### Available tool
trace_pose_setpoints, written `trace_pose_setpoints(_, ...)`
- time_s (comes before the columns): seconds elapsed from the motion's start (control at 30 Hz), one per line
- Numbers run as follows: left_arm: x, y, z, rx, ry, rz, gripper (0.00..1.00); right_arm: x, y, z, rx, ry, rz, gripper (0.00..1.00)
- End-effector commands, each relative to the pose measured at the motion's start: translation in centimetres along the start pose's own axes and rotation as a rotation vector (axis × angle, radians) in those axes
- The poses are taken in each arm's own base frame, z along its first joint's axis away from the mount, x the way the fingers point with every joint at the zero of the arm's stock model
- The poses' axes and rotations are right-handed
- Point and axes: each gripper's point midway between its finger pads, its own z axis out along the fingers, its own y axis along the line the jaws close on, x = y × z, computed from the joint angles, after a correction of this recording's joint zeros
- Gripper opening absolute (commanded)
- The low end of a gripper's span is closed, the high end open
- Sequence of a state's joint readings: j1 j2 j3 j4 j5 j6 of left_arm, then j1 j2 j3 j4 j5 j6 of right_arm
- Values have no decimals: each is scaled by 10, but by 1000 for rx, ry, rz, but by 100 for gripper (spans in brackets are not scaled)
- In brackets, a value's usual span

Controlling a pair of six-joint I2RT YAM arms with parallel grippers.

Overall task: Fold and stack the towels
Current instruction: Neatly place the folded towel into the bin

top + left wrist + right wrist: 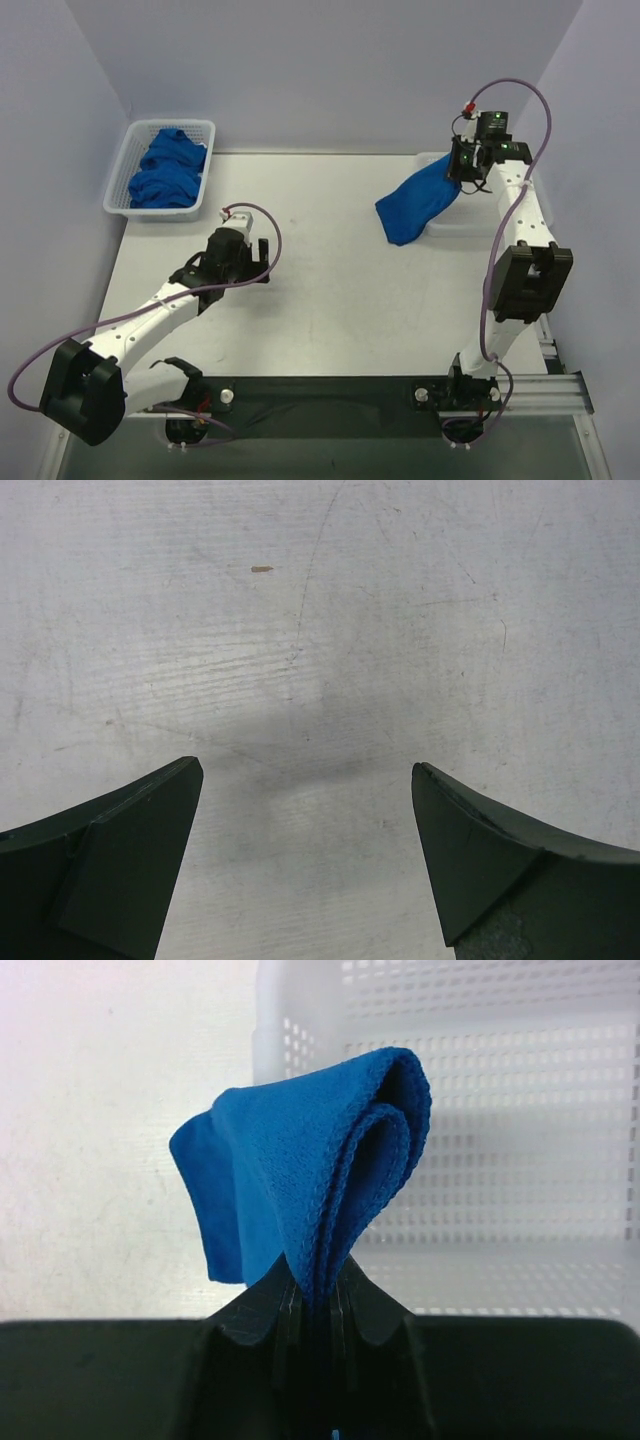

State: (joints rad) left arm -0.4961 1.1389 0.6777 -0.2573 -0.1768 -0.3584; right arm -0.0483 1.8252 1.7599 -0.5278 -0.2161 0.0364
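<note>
My right gripper (466,170) is shut on a folded blue towel (418,203) and holds it up at the far right; the towel hangs down to the table beside a white tray (455,228). In the right wrist view the towel (310,1180) is pinched between my fingertips (318,1295) over the white perforated tray (500,1110). Several crumpled blue towels (168,170) lie in a white basket (122,180) at the far left. My left gripper (240,262) is open and empty, low over the bare table; its fingers (120,850) frame only tabletop.
The white table (330,280) is ringed by pale walls at the back and both sides. The basket sits in the far left corner and the tray against the right wall. The arm bases stand at the near edge.
</note>
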Motion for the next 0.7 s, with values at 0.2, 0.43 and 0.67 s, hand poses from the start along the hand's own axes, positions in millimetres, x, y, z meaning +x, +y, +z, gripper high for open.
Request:
trace_pose_setpoints(0.2,-9,-7,2,15,-44,9,98,-57,6,-19,-73,-130,-13,0)
trace_pose_setpoints(0.43,-9,-6,0,12,-45,9,97,-77,-6,-7,-35,-160,-14,0)
trace_pose_setpoints(0.67,-10,-7,-1,12,-49,12,97,-73,-36,-9,32,-151,-105,0)
